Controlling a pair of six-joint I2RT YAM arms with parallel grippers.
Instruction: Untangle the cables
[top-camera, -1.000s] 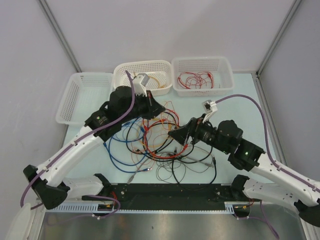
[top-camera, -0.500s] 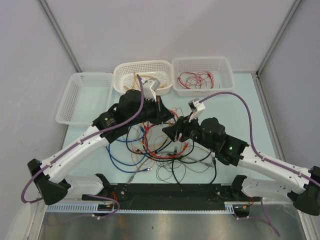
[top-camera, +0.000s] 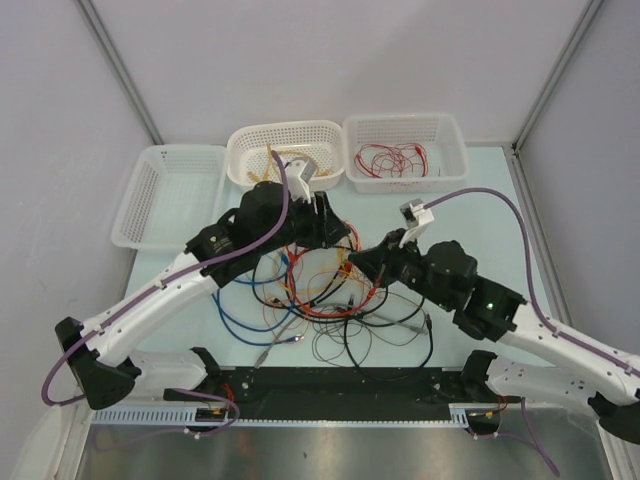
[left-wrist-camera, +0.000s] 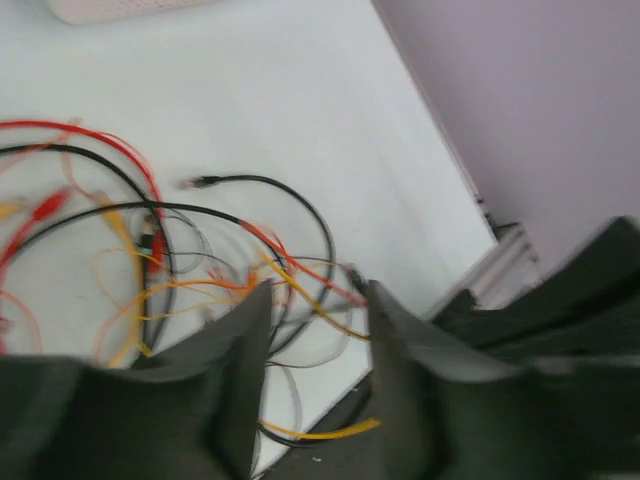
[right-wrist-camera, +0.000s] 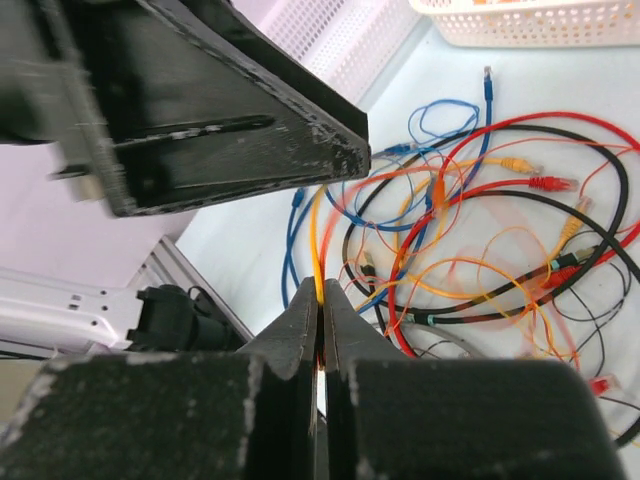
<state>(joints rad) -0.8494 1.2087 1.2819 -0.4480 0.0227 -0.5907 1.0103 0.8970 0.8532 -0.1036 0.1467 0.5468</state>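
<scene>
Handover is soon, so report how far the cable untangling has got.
Done: red cables lie in the right basket, and some orange-yellow cables in the middle basket. In hand: the right gripper is shut on one orange-yellow cable; the left gripper is open over the tangle. Left: that tangle of red, orange, blue and black cables on the table looks far from separated.

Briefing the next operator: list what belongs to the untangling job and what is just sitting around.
Job:
- tangle of cables
- orange-yellow cable, pinched in the right gripper
- left gripper, open over the tangle
- middle basket
- right basket

Sitting around:
- left basket
</scene>
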